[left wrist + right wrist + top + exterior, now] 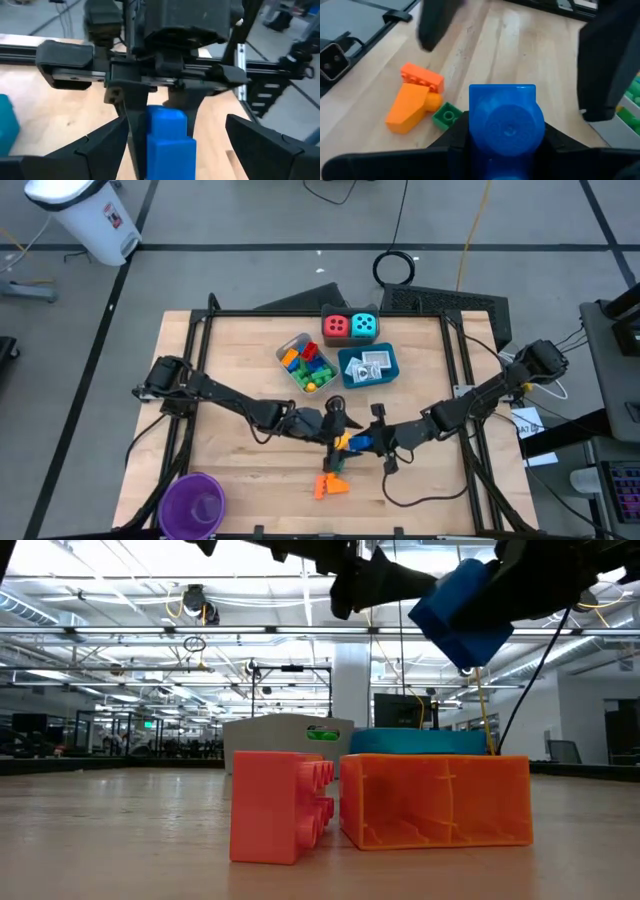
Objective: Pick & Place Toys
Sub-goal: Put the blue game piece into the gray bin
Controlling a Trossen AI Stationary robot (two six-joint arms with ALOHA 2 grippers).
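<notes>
The right gripper [362, 442] is closed on a blue brick [506, 127] and holds it in the air above the bench [240, 360], clear of the wood. The left gripper [335, 426] faces it from just beside, its fingers [105, 142] spread wide and holding nothing, one to each side of the brick. In the left wrist view the brick stands on end between the right gripper's fingers, its long axis running along them, so the free end points toward the left gripper. That is the relation the next move seems to hinge on: the brick lies straight ahead of the open left gripper, within its span but not touched. If this is a handover, the left arm still has a little way to go. Below and nearer the bench's front edge lie orange bricks [332, 485] and a green brick [446, 116], touching one another.
</notes>
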